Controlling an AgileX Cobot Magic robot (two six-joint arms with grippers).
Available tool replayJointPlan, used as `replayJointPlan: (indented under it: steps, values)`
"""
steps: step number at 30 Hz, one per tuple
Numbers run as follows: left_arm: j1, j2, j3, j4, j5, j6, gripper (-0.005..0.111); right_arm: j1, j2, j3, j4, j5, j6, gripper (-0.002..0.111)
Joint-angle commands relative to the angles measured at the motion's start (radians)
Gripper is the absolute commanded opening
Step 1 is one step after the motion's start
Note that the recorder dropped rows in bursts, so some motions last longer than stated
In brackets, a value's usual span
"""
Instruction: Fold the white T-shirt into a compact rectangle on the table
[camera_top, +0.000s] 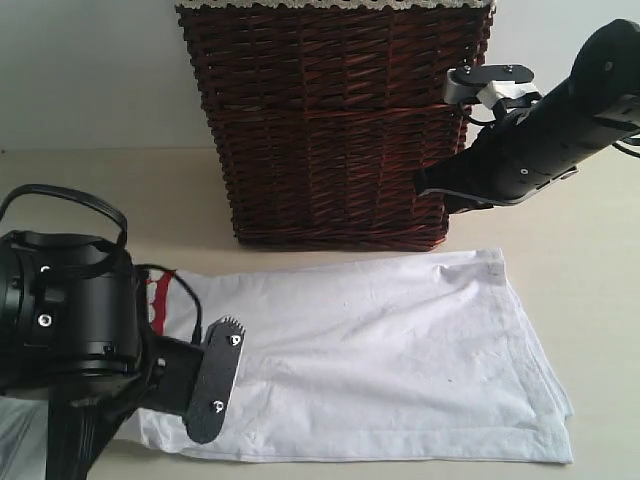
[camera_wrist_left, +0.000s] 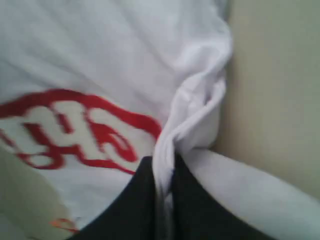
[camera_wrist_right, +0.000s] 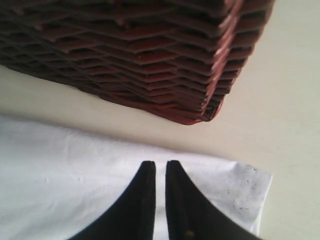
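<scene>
Left gripper: the left gripper is pinched tight. Its two black fingers are clamped on a raised fold of the thin white cotton T-shirt, and the cloth stands up as a narrow ridge between them.
Left grip site: at the shirt's left end in the exterior view, close to its edge. The left wrist view shows bare table just beside the fold.
Lettering: fuzzy white bubble letters outlined in thick red lie on the cloth just beside the pinched fold. In the exterior view only a sliver of red shows past the left arm.
Right gripper: the right gripper has its black fingers all but together, with a thin slit between them and nothing in it. It hangs above a corner of the shirt.
Right arm: raised on the right, in front of the basket's right side.
T-shirt: spread flat on the broad pale beige-cream table as a wide, roughly rectangular layer with shallow creases. A few dark specks mark the hemmed corner in the right wrist view.
Basket: a dark brown woven wicker basket stands upright just behind the shirt, with a thin strip of table between them.
</scene>
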Motion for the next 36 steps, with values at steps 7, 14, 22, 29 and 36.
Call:
replayJointPlan:
  steps: [7,14,22,29,36]
  values:
    - [0.112,0.034,-0.019,0.284,-0.313,0.074,0.005,-0.005,-0.011,0.007,0.012,-0.006,-0.016,0.010]
    - [0.232,0.045,-0.019,0.317,-0.489,0.037,0.050,-0.005,-0.011,0.007,0.012,-0.006,-0.016,0.010]
    - [0.338,0.044,-0.067,0.470,-0.575,-0.216,0.050,-0.005,-0.011,0.007,0.012,-0.011,-0.034,0.010]
    - [0.348,0.018,-0.090,0.294,-0.570,-0.440,0.050,-0.005,-0.011,0.007,0.012,-0.011,-0.034,0.010]
    - [0.317,0.016,-0.131,-0.395,-0.244,0.103,0.048,-0.005,-0.011,0.007,0.018,-0.015,-0.034,0.010]
